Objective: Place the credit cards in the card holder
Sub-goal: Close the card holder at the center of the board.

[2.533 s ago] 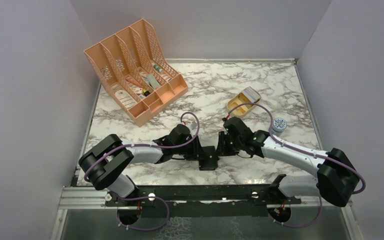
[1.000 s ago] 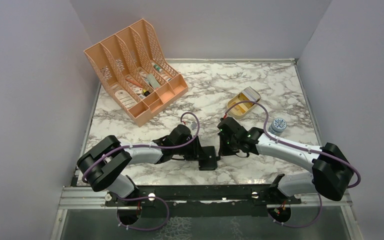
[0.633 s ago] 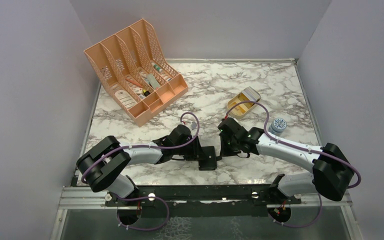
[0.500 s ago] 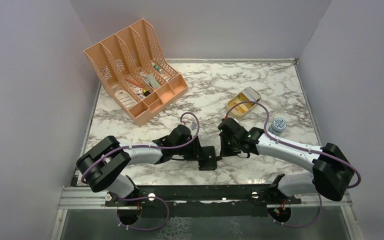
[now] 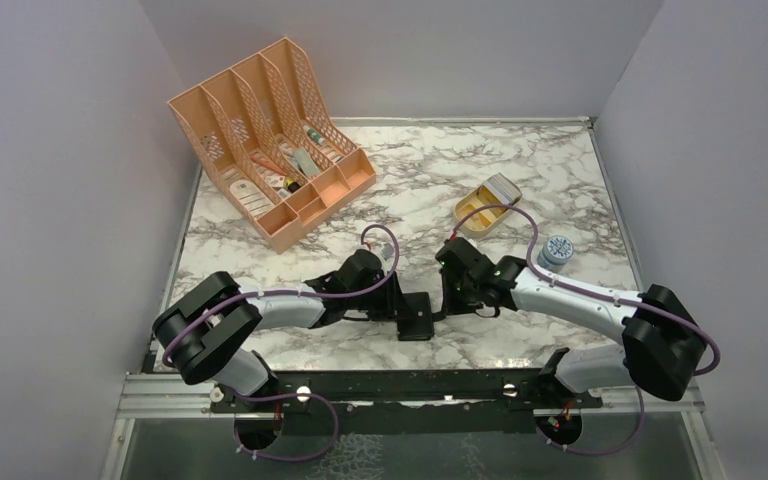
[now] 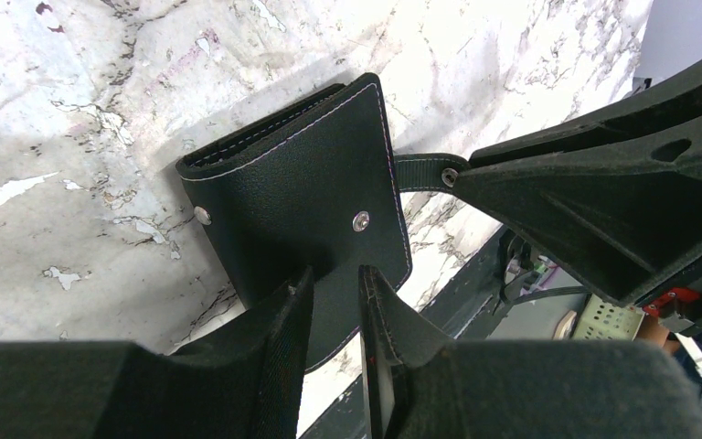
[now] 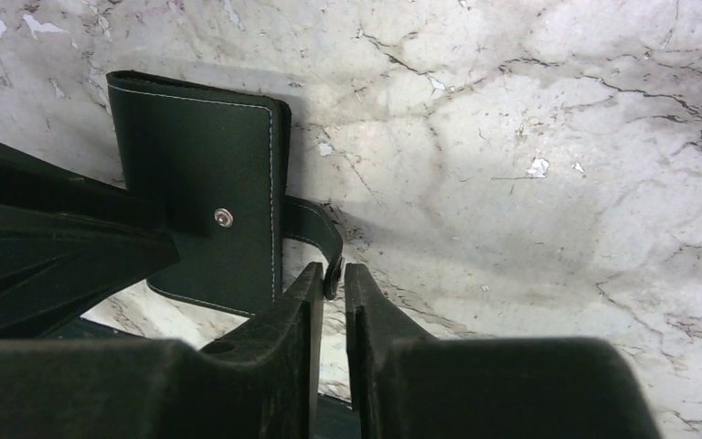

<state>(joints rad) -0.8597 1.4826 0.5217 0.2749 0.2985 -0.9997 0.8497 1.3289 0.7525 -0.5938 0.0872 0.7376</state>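
The black card holder lies folded on the marble near the table's front edge, between my two arms. My left gripper is part open on the near part of its cover, with the cover's edge and bare marble showing in the gap between the fingers. The snap tab sticks out of the holder's right side. My right gripper stands open by a narrow gap, with the tab's snap end between the fingertips. I see no credit cards in any view; they are hidden or out of view.
A peach desk organiser with small items stands at the back left. A gold oval tin lies open right of centre, and a small round blue-grey lid sits beside my right arm. The metal rail runs along the front edge.
My right gripper's jaws have closed slightly around the snap tab, and the right arm has edged a little leftward. The left gripper and the card holder have not moved.
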